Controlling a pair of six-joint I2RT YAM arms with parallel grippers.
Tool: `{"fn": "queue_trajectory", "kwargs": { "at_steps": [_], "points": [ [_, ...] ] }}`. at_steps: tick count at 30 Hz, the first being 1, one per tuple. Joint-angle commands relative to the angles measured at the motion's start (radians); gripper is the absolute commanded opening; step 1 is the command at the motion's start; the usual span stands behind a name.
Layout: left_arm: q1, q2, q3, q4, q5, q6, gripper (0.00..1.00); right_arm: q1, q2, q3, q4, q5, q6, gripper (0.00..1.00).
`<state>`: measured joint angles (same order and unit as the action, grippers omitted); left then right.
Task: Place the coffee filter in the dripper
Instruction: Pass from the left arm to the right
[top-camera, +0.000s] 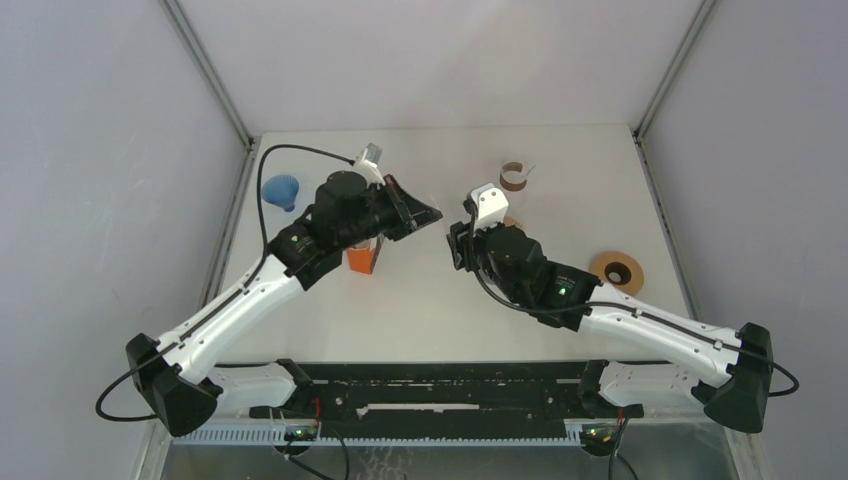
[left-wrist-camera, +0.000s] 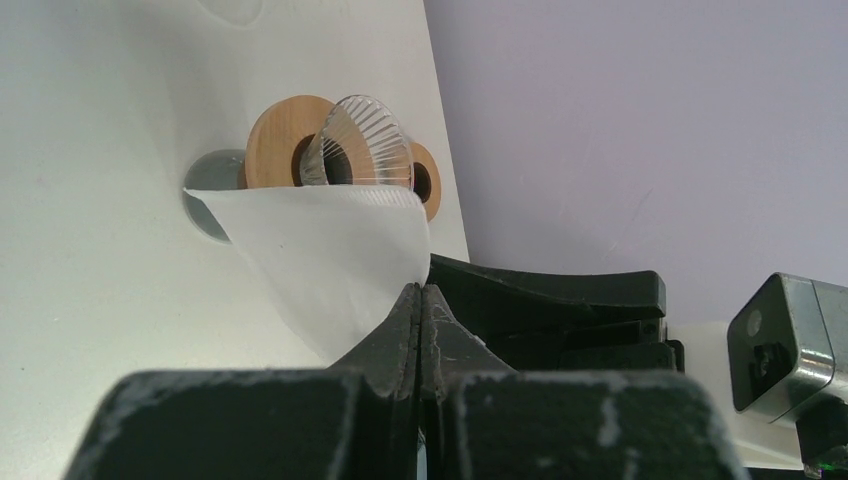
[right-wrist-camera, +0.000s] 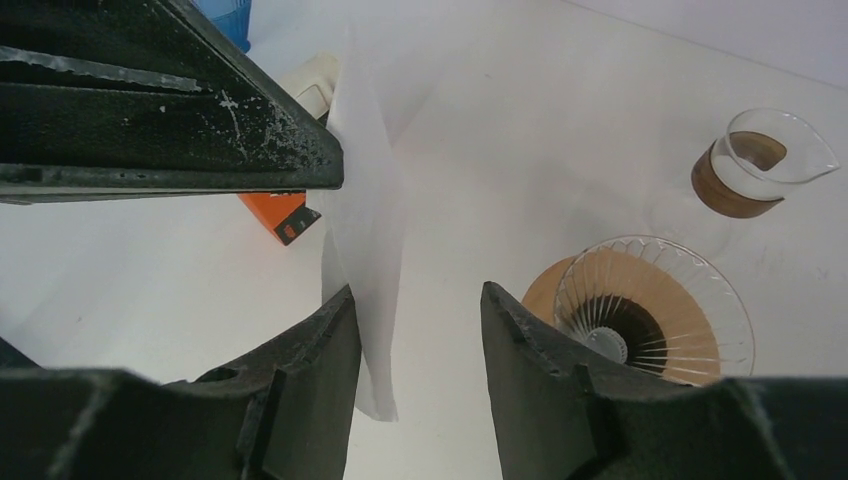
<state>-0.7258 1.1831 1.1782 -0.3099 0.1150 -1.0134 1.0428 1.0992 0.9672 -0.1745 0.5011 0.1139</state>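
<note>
White tabletop, grey walls. Well left of the dripper, the left gripper is pinched tight on the coffee filter, which hangs in the air, flat and folded. Nearer the dripper, the right gripper stands partly spread around the paper's lower edge, holding nothing. If it closes off-centre, it could crease or tear the limp paper, or tug it free.

dripper: lower part behind filter | orange box: half under left arm
</note>
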Motion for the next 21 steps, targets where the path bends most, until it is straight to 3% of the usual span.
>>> {"fn": "queue_trajectory", "kwargs": {
  "at_steps": [1, 8, 10, 14, 15, 21],
  "points": [
    [-0.009, -0.003, 0.015, 0.023, 0.003, 0.002, 0.00, 0.008, -0.001, 0.000, 0.045, 0.048, -0.021, 0.53],
    [-0.011, -0.010, 0.015, 0.020, 0.011, 0.000, 0.00, 0.008, -0.013, -0.035, 0.092, 0.055, -0.057, 0.45],
    [-0.011, -0.010, 0.017, 0.020, 0.014, 0.000, 0.00, 0.008, -0.014, -0.038, 0.092, 0.048, -0.061, 0.35],
    [-0.012, -0.014, 0.018, 0.016, 0.016, 0.010, 0.03, 0.008, -0.029, -0.038, 0.088, 0.036, -0.070, 0.06],
    [-0.012, -0.015, 0.021, 0.013, 0.014, 0.014, 0.07, 0.009, -0.037, -0.037, 0.087, 0.034, -0.072, 0.00],
    [-0.011, -0.040, 0.033, -0.029, -0.036, 0.063, 0.52, 0.008, -0.096, -0.036, 0.063, 0.039, -0.070, 0.00]
  ]
}}
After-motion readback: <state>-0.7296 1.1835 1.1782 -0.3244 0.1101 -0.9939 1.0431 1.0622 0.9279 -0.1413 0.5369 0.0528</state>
